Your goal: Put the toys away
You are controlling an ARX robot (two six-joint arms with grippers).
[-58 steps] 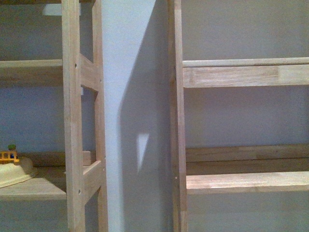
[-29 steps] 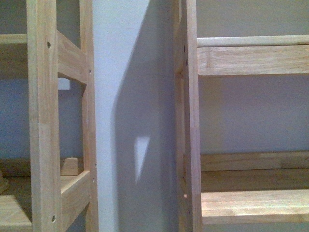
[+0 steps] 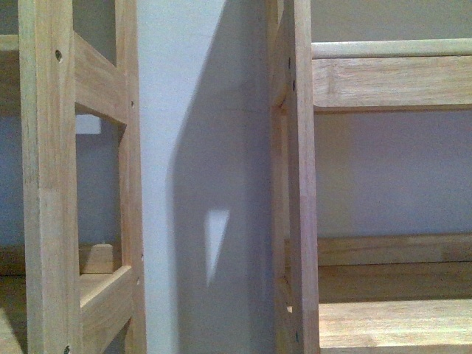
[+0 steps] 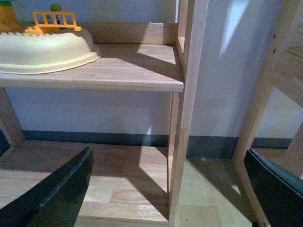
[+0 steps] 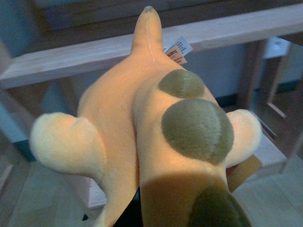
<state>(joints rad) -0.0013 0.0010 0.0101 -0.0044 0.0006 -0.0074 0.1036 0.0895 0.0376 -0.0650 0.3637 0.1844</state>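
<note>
Plush (image 5: pixel 156 123) shows only in the right wrist view, which it nearly fills: orange with olive spots and a white tag (image 5: pixel 179 49) near its pointed end. It is held off the floor by the right claw (image 5: pixel 135 213), which grips it from below; the fingers are hidden under it but for a dark sliver. A wooden rail lies behind it, but I cannot tell whether it belongs to the left rack. The front view has neither arm nor plush, only the left rack (image 3: pixel 44 184), a pale wall (image 3: pixel 199 110) just right of it, and a second rack (image 3: pixel 302 184) beyond. The left wrist view adds the left rack's shelf (image 4: pixel 123 71), which bears a cream base (image 4: pixel 47 49) with an orange fence (image 4: pixel 54 20) on it. Lower, before that rack, the left claw (image 4: pixel 165 194) hangs with dark fingers (image 4: pixel 57 189) spread wide and nothing between them.
</note>
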